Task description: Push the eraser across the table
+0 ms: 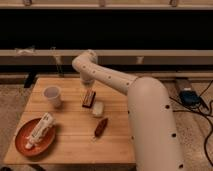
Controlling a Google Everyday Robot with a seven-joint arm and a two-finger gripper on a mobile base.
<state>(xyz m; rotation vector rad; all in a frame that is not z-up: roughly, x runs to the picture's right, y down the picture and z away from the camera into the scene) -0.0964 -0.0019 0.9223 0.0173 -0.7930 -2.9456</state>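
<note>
Camera view: your gripper [87, 84] hangs over the far middle of the bench [70, 145], on an arm reaching in from the picture's right. You cannot tell from here whether the jaws stand wide or narrow, so count on neither. The eraser [89, 98] lies flat on the camera side of the jaws, its far end at or just beside them; whether they touch is not clear.

The step in hand, as I judge it, is lowering the jaws behind that end, before the push. Then keep the jaws low to the wood and centred on the narrow end, so the bar slides straight and does not pivot. Past the eraser from the jaws, just beside its near end, sits the cream block [98, 108]; further along the same line lies the reddish-brown oval [100, 127]. A straight stroke toward the camera would likely run into the block, so angle it or go slowly.

Count:
- one eraser
- one cream block
- one oval
- one white cup [52, 95], picture-left of the jaws
- one red plate [22, 148], well apart from them at the near corner
- one tube [40, 131], lying on the plate
</note>
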